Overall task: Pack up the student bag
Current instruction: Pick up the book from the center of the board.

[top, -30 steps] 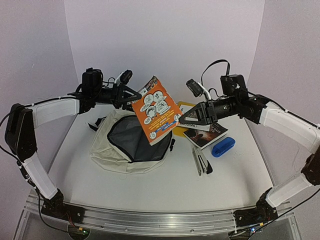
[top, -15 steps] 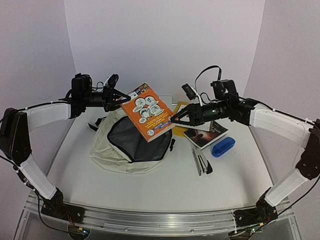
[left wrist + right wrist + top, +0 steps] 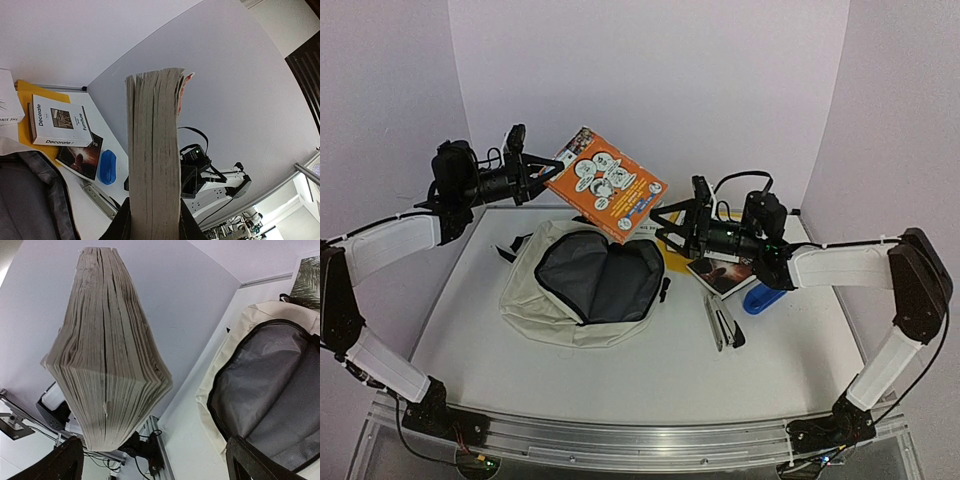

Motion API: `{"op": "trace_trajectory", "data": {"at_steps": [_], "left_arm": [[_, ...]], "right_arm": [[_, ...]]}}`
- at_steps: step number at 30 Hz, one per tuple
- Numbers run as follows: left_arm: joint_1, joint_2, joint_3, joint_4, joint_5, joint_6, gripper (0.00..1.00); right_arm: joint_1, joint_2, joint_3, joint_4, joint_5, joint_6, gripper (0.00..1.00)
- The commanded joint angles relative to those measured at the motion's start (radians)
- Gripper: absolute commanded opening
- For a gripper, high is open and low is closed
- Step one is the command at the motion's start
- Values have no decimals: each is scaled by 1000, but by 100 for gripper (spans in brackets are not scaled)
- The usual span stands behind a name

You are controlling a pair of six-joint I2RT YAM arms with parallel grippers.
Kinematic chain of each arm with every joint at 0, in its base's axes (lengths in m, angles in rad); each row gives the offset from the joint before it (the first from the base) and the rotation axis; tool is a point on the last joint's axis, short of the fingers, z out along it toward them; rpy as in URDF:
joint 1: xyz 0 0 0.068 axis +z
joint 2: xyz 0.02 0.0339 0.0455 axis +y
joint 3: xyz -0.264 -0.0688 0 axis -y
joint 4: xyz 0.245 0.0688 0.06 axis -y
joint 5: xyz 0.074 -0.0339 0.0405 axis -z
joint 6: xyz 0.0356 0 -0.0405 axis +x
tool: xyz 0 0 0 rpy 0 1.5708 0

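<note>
The student bag (image 3: 535,295), cream with a dark grey lining, lies unzipped and open on the table's left half. Above its far edge an orange book (image 3: 607,185) hangs in the air. My left gripper (image 3: 548,178) is shut on the book's left corner. In the left wrist view the book's page edge (image 3: 152,150) rises between the black fingers (image 3: 116,227). My right gripper (image 3: 665,225) stands open just right of the book, touching nothing. Its wrist view shows the fanned pages (image 3: 107,355) ahead of the spread fingers (image 3: 65,460) and the bag's cream rim (image 3: 235,325) to the right.
Right of the bag lie a yellow envelope (image 3: 678,257), a dark-covered book (image 3: 725,272), a blue case (image 3: 765,293) and a silver stapler (image 3: 720,322). The left wrist view also shows a white "Decorate" book (image 3: 57,122) on the envelope. Purple walls enclose the table.
The right gripper opened and let go of the orange book, and its arm dropped lower. The left gripper shut on the book and carried it up and to the left.
</note>
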Motion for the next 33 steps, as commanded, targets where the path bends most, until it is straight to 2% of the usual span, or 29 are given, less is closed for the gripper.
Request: {"op": "trace_trajectory", "data": {"at_steps": [1,6,12,16,25,26,30,31,33], "left_arm": [[0,-51,-14,168,-58,-53,0],[0,-55,-21,169,-70,-53,0],[-1,-44,-34,180,-66,-56,0],[0,-33,-47,202,-55,-64,0],[-1,-34,-56,171,-73,-18,0],[0,-35,-56,162,-77,-4,0],[0,-38,-52,54,-117,68,0],[0,-40,-50,28,-127,92,1],[-1,-54,-50,-86,-171,152,7]], "right_arm": [[32,71,15,398,36,222,98],[52,160,67,538,29,308,98],[71,203,122,550,49,328,98],[77,223,160,551,71,338,90],[90,281,237,535,86,348,49],[90,279,233,524,94,339,37],[90,258,219,459,132,284,7],[90,246,218,426,148,255,2],[89,209,216,322,193,174,0]]}}
